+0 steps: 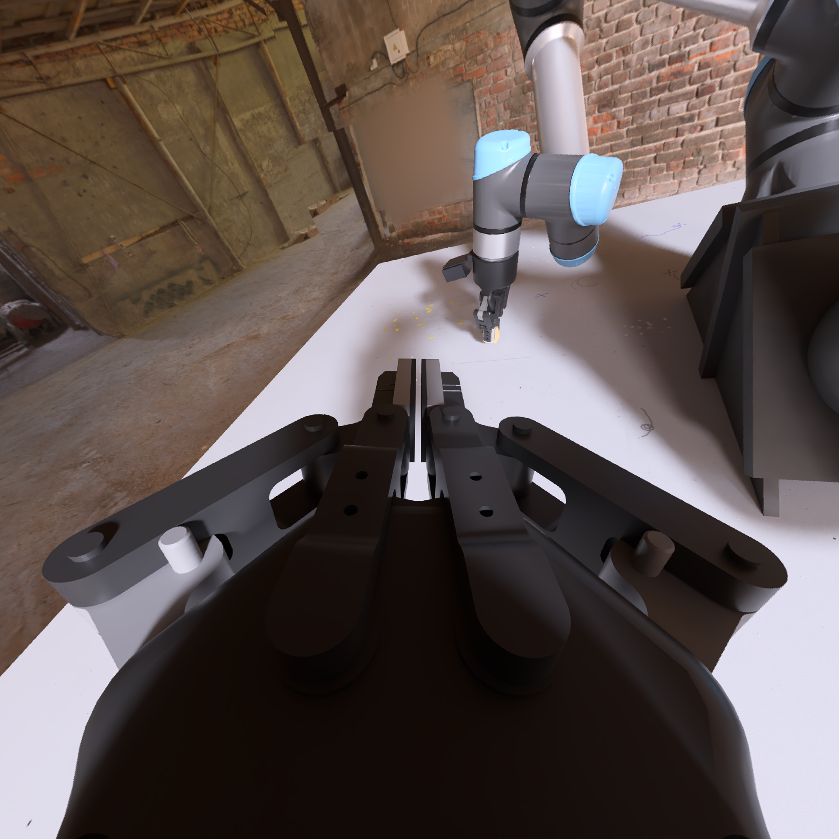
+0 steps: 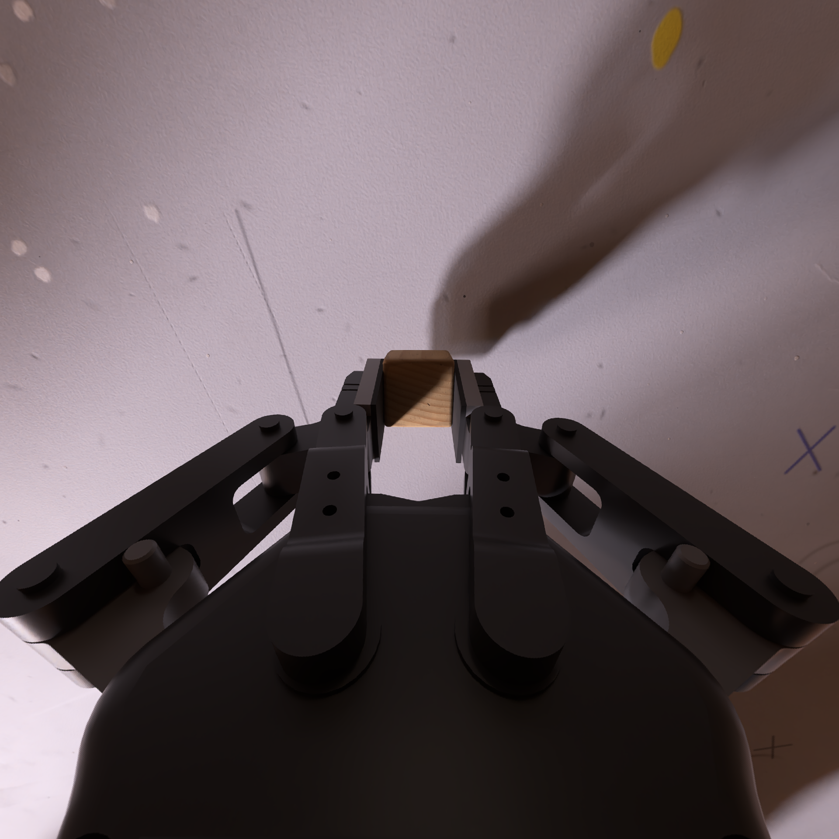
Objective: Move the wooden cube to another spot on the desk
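Observation:
The wooden cube [image 2: 418, 388] is small and light brown and sits clamped between the two pads of my right gripper [image 2: 418, 377], right at the white desk [image 2: 227, 136]. In the left wrist view the right gripper [image 1: 488, 335] points straight down at the desk, and a sliver of the cube [image 1: 497, 335] shows at its fingertips. I cannot tell whether the cube touches the desk. My left gripper [image 1: 418, 363] is shut and empty, held above the desk well short of the cube.
A dark grey arm mount [image 1: 767, 327] stands on the desk [image 1: 567, 408] at the right. The desk's left edge [image 1: 290, 358] drops to a concrete floor. Yellow specks [image 1: 420, 313] and pen marks [image 2: 810, 449] dot the surface. A yellow spot [image 2: 666, 38] lies ahead of the cube.

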Controlling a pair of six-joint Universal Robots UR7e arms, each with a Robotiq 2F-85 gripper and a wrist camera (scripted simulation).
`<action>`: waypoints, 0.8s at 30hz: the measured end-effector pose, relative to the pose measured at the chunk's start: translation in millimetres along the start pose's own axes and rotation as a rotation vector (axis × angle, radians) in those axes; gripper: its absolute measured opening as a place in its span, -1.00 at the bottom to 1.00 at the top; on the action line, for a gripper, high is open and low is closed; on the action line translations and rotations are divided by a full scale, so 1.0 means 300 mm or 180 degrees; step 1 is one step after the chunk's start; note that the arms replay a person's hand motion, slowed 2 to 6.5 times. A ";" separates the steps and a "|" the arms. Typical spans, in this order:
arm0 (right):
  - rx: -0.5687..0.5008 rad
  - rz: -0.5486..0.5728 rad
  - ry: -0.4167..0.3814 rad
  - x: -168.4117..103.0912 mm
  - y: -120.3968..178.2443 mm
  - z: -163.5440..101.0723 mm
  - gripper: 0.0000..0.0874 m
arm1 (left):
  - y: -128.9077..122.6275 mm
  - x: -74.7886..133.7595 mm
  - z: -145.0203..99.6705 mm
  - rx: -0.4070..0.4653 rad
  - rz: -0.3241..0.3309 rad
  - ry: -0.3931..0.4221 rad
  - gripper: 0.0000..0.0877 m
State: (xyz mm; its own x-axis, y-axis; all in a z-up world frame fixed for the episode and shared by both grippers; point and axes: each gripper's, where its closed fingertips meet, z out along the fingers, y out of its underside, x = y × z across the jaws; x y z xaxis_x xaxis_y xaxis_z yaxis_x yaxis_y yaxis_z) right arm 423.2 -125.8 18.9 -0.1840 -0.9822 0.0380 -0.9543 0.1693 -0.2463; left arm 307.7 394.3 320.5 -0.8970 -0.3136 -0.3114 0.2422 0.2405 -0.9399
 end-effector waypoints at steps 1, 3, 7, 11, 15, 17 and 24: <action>0.0003 0.0007 -0.0004 0.001 0.000 0.002 -0.43 | 0.000 0.000 0.001 -0.0002 0.0001 0.0003 -0.95; 0.0005 0.0023 -0.0022 0.001 0.001 0.005 -0.43 | 0.001 0.001 0.002 -0.0006 0.0003 0.0007 -0.95; 0.0004 0.0051 -0.0070 -0.004 0.004 0.011 -0.43 | 0.004 0.001 0.006 -0.0016 0.0003 0.0014 -0.95; 0.0009 0.0062 -0.0078 -0.003 0.006 0.015 -0.43 | 0.007 0.001 0.008 -0.0032 -0.0001 0.0018 -0.95; 0.0029 0.0056 -0.0021 0.008 0.006 0.013 -0.42 | 0.010 0.002 0.011 -0.0048 -0.0004 0.0021 -0.95; 0.0048 0.0051 0.0011 0.013 0.004 0.008 -0.32 | 0.011 0.002 0.011 -0.0052 -0.0003 0.0023 -0.94; 0.0236 -0.0009 0.0020 0.000 -0.025 -0.057 -0.13 | 0.009 0.001 0.007 -0.0047 0.0003 0.0014 -0.93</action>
State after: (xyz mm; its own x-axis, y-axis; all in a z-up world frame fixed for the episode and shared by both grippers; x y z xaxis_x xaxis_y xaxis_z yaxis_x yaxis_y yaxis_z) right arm 426.3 -125.6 37.4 -0.1832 -0.9821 0.0450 -0.9348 0.1598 -0.3172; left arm 308.9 393.0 317.6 -0.8984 -0.3095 -0.3115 0.2375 0.2543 -0.9375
